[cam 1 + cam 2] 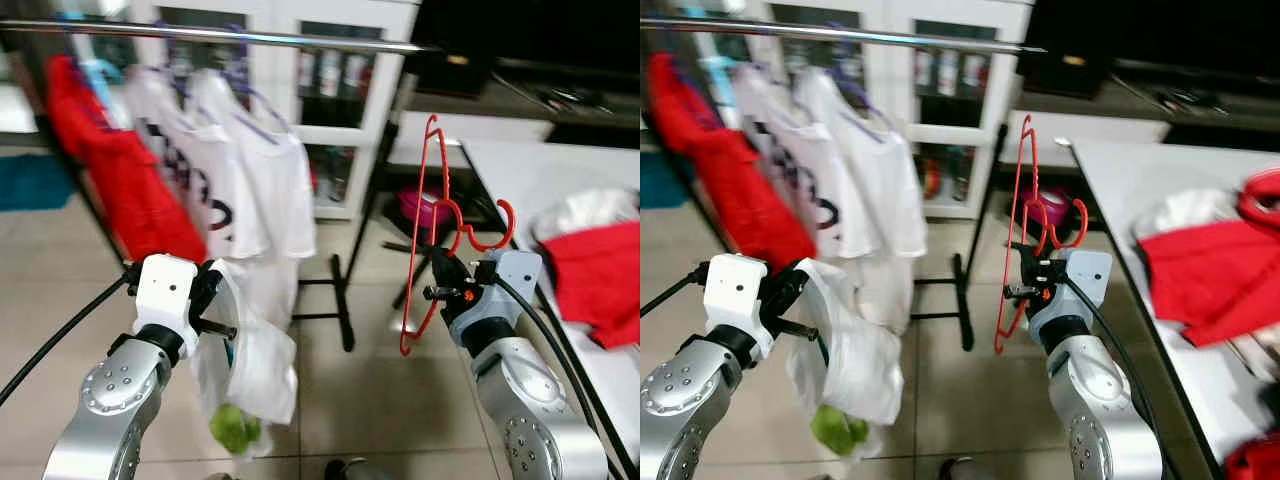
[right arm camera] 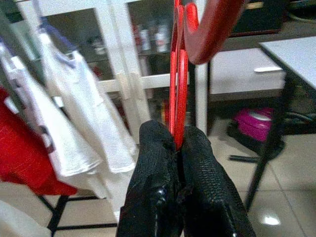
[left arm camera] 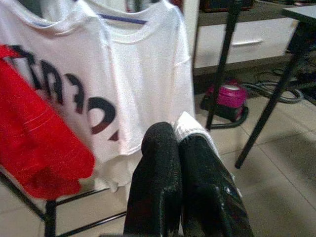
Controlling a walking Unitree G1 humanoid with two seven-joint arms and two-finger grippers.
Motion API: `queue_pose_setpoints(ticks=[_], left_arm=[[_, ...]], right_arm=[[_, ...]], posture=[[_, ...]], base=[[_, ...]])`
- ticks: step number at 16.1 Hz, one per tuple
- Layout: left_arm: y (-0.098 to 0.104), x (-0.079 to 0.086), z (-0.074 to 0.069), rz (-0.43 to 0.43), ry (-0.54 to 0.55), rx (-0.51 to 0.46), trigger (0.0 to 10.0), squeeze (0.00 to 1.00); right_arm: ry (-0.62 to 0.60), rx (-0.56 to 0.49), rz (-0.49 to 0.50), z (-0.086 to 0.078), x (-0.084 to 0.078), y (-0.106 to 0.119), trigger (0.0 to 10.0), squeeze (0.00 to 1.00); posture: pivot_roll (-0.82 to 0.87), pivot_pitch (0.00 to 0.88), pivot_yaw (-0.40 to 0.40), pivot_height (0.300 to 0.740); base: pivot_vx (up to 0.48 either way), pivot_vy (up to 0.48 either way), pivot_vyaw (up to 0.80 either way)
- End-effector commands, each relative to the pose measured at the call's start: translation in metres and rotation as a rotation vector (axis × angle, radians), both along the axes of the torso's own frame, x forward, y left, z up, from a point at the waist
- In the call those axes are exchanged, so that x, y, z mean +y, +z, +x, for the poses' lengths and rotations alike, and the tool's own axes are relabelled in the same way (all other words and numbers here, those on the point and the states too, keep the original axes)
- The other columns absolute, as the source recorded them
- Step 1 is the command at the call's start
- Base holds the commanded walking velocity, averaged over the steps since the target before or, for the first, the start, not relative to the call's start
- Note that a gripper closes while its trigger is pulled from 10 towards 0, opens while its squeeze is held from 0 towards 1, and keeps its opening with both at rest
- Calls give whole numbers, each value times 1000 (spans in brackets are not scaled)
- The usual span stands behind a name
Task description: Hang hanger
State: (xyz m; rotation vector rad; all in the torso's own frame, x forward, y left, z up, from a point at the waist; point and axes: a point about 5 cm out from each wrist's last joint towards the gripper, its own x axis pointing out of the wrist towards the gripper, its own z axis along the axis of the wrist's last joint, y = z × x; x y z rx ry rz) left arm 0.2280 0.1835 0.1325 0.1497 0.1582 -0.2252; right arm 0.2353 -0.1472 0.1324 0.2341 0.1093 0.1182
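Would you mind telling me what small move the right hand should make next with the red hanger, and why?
Probably raise the right hand up and forward toward the rail. It is shut on the red hanger, whose hook sits well below the rail, and there is bare rail to the right of the white shirts. The left hand holds a white shirt.

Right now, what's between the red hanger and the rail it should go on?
Nothing: in the left eye view, open air separates the red hanger, gripped by the right tool, from the rail above.
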Motion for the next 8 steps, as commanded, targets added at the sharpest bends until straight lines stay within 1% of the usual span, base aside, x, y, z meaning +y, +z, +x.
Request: queue_pose_setpoints(ticks=[1,4,6,7,8], left_arm=[[6,-4,5,1,-27,-25,10000,0],[9,-6,8,-8,-29,-31,10000,0],[10,-5,5,-6,-17,-33,10000,0],[10,-4,4,-4,-6,-33,10000,0],[10,-3,3,-6,-2,-33,10000,0]], right_arm=[[-17,-3,-3,-2,-2,3,10000,0],[-26,-1,3,-3,-3,3,10000,0],[2,-8,8,1,-1,5,10000,0],[-5,-9,15,3,0,6,10000,0],[-16,-23,-10,4,-1,7,10000,0]], posture=[[-14,61,-38,740],[-8,58,-41,740],[13,61,-64,740],[16,66,-72,740],[15,62,-72,740]], base=[[0,0,-800],[0,0,-800],[0,0,-800],[0,0,-800],[0,0,-800]])
